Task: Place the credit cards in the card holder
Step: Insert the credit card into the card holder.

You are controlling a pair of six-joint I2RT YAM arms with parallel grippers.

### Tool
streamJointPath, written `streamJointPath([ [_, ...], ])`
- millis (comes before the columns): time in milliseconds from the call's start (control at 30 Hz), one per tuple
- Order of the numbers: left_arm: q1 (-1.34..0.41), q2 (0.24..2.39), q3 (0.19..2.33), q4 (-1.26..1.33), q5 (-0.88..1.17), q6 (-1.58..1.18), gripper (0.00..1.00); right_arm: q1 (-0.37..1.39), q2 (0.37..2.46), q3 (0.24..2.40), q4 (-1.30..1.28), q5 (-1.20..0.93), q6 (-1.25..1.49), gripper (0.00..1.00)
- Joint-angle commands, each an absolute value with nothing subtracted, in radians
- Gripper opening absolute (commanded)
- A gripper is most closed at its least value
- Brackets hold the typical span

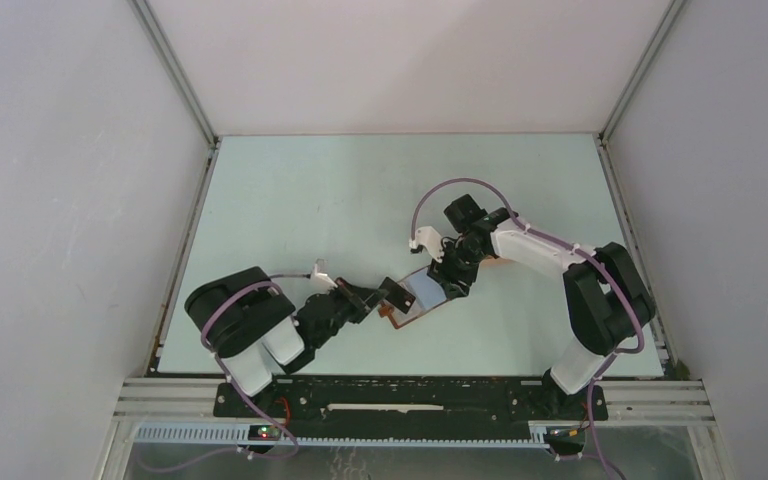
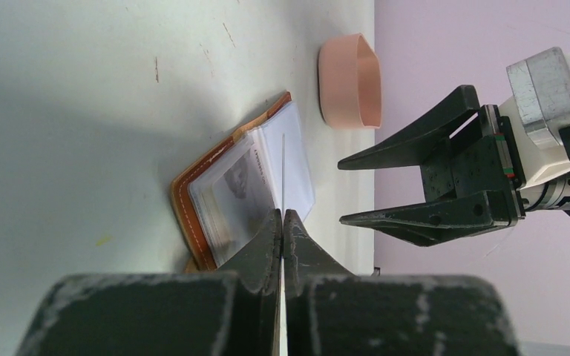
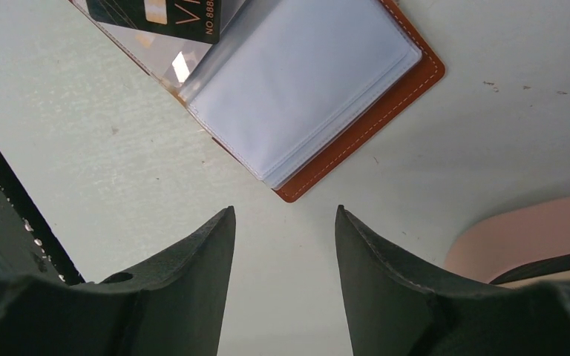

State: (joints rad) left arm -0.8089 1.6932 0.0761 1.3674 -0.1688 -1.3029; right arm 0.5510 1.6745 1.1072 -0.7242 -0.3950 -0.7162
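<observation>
The reddish-brown card holder (image 1: 423, 296) lies open on the table, its clear plastic sleeves facing up; it also shows in the left wrist view (image 2: 193, 196) and the right wrist view (image 3: 386, 104). My left gripper (image 2: 283, 213) is shut on a thin credit card (image 2: 283, 174), seen edge-on, held over the holder's sleeves. In the right wrist view this card (image 3: 159, 13) is dark with gold lettering, at the holder's left page. My right gripper (image 3: 284, 211) is open and empty, just off the holder's near corner. It also shows in the left wrist view (image 2: 341, 191).
A pink oval tray (image 2: 350, 80) stands on the table beyond the holder, close to my right gripper; the right wrist view shows its rim (image 3: 519, 233) with a dark card (image 3: 557, 263) in it. The enclosure walls ring the table.
</observation>
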Motion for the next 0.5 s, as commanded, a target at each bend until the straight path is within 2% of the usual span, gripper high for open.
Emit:
streamJointPath([
  [0,-0.806,1.720,0.110,1.401,-0.157,-1.299,0.00,0.551,1.686,1.133,-0.739,-0.413,-0.727,0.60],
  [467,-0.807,1.788,0.139,1.395,-0.128,-1.334,0.00,0.551,1.692,1.132,-0.737,-0.405,-0.729,0.59],
])
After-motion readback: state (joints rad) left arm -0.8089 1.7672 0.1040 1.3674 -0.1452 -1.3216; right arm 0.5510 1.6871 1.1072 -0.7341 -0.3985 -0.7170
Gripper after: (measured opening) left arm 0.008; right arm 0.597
